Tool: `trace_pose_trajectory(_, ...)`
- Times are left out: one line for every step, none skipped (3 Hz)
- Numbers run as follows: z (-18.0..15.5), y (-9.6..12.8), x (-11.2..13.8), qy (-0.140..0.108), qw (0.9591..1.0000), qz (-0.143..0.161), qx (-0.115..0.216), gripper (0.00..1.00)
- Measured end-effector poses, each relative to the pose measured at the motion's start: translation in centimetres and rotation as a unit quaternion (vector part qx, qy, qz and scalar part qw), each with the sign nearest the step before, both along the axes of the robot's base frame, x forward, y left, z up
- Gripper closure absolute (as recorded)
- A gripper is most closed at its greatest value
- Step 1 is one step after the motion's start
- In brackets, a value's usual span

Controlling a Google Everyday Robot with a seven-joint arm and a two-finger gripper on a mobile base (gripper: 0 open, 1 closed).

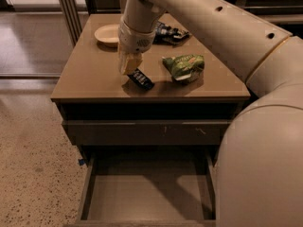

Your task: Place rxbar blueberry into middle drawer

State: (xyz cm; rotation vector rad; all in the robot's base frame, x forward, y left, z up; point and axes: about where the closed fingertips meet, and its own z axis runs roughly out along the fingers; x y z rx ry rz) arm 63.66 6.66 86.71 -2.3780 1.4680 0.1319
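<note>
Rxbar blueberry [142,80] held above cabinet top [90,74], gripper [129,66] at its left end, middle drawer [147,202] open below

rxbar blueberry [141,80] top behind gripper [129,68]; middle drawer [85,194] right corner behind arm [265,150]

The gripper [130,65] hung low over the counter [90,74], right at the left end of the dark snack bar [141,79]. A green bag [183,66] lay nearby. Below, the drawer [147,197] stood pulled open.
</note>
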Motion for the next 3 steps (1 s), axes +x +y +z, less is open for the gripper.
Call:
trace_pose_trajectory(1.5,-0.2,-1.4,-0.015,0.9999,0.000,0.006,1.00)
trace_pose_trajectory(2.6,-0.9,-3.4,-0.030,0.9995,-0.008,0.009,1.00)
trace_pose_trajectory(3.7,-1.6,-5.8,-0.044,0.9987,-0.022,0.009,1.00)
